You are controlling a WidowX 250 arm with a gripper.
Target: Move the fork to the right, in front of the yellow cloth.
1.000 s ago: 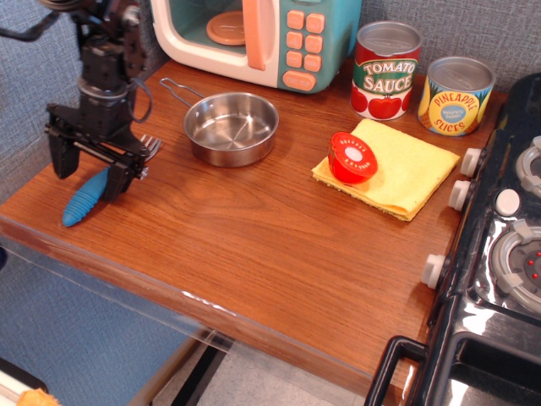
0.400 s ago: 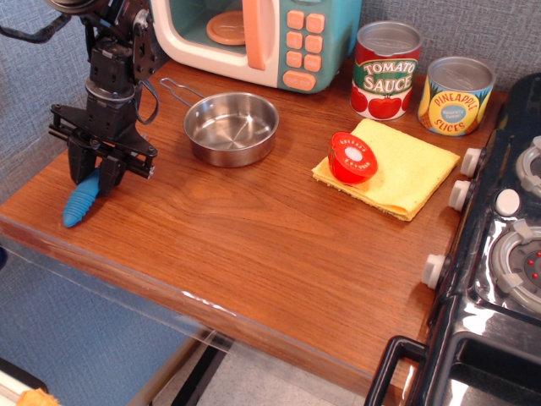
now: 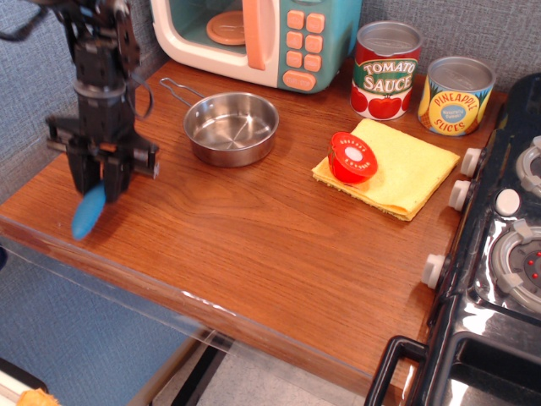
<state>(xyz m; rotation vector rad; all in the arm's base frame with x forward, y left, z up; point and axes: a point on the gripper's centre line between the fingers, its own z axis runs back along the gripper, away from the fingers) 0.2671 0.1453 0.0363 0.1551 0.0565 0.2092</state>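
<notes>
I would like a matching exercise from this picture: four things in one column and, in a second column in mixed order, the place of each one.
Things:
1. fork
2. red lid
3. pan
4. tomato sauce can

Places:
A. on the yellow cloth
B. in the gripper, near the table's left edge
C. at the back, between the microwave and the pineapple can
D. in front of the microwave, empty

Pairs: 1-B, 2-A, 3-D, 4-C
</notes>
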